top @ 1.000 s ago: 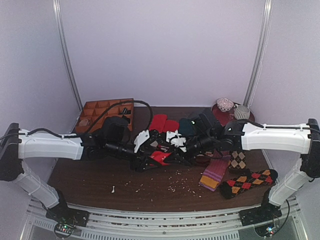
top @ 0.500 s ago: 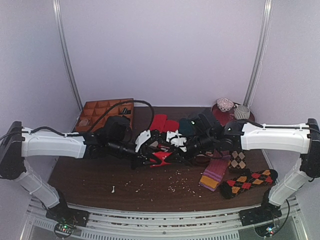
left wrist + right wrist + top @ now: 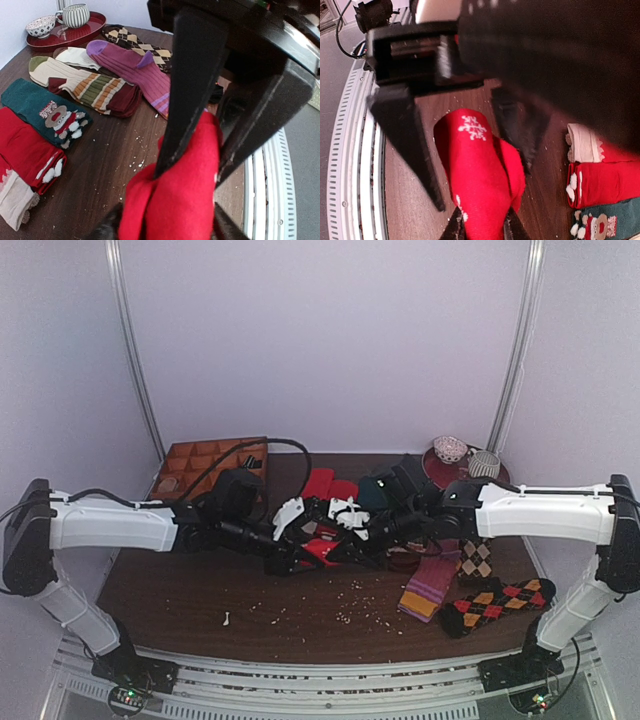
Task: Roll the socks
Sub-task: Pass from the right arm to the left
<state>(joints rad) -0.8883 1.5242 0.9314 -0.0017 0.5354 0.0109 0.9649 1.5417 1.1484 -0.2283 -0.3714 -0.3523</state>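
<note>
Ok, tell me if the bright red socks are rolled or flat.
Bunched up, not flat: the bright red socks form a folded lump pinched by the right gripper.

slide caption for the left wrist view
Right end effector pinches the red socks, open left end effector straddling them

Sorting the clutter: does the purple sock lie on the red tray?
No, the purple sock lies flat on the table, apart from the tray.
</note>
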